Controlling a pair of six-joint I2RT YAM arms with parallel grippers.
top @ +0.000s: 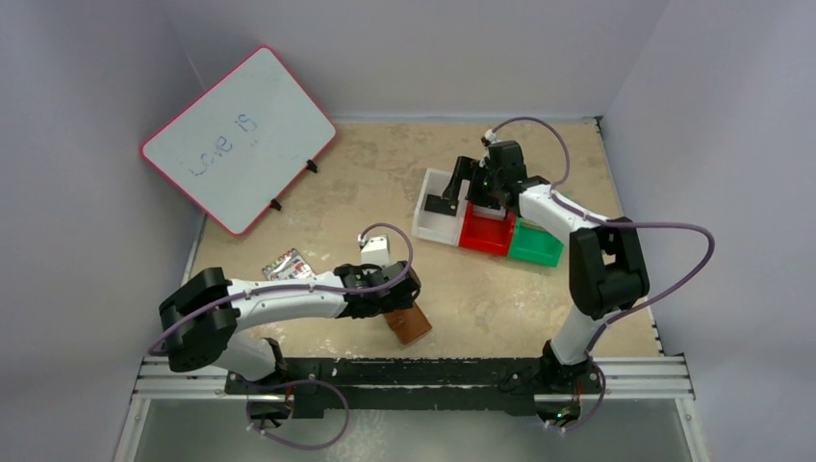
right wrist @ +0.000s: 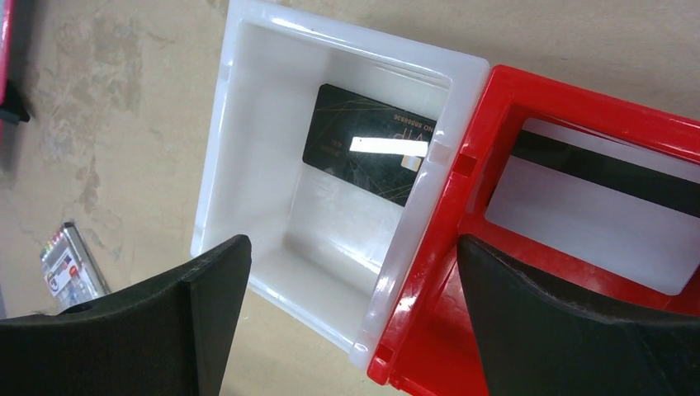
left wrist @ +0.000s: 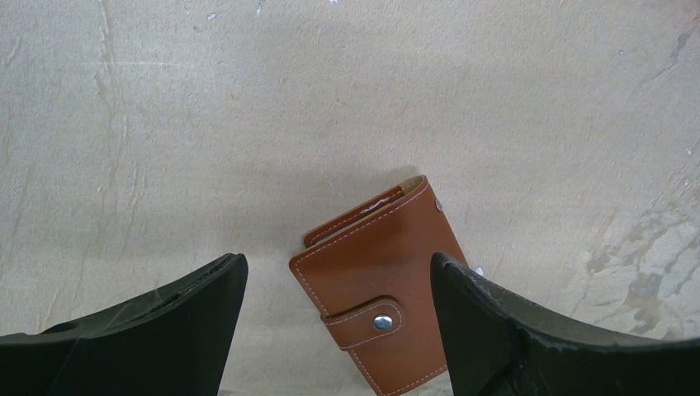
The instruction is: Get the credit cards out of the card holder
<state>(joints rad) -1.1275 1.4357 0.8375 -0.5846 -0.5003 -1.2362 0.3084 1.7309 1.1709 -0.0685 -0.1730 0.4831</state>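
Directly below left end effector, jaws wide and empty: card holder, snapped shut on tabletop, long axis diagonal. Right end effector, well apart, open over white bin holding black credit card.

1. Scuffed beige table.
2. Brown card holder, snapped closed, lies flat near the front edge.
3. Striped pack: left of the card holder.
4. White bin, red bin and green bin: beyond it, rightward, touching in a row.
5. Whiteboard: far beyond it, leftward, propped tilted.
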